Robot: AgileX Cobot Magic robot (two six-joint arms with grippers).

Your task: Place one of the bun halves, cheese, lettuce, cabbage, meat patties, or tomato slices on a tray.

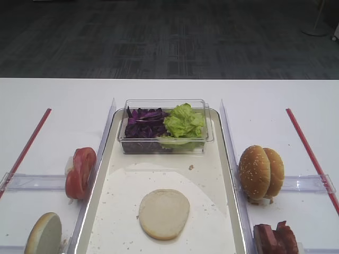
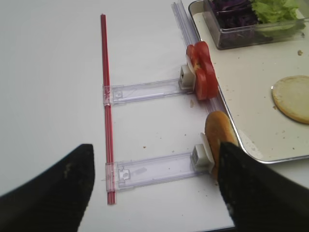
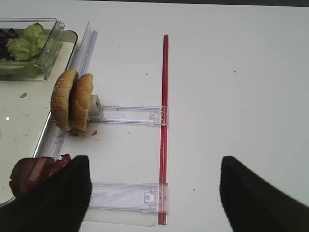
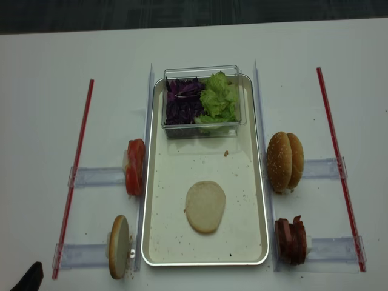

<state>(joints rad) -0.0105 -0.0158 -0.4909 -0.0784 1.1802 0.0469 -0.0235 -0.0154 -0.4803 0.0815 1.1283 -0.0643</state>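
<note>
**Bun half on tray; task looks met**

Bun half (image 1: 164,214) lies flat inside the tray (image 1: 226,174). Left gripper (image 2: 152,186) hangs wide open and empty, bun half ahead to its right. Right gripper (image 3: 154,193) likewise open, empty, tray to its left.

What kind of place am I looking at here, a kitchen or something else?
Probably a lab bench staged as a burger station, not a kitchen: a white table on office carpet, ingredients stood in clear holders beside a metal tray.

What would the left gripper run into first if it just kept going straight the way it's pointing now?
Probably nothing soon: the open left gripper points along bare table beside the red strip. The tomato slices sit right of that line. Depth is uncertain.
</note>
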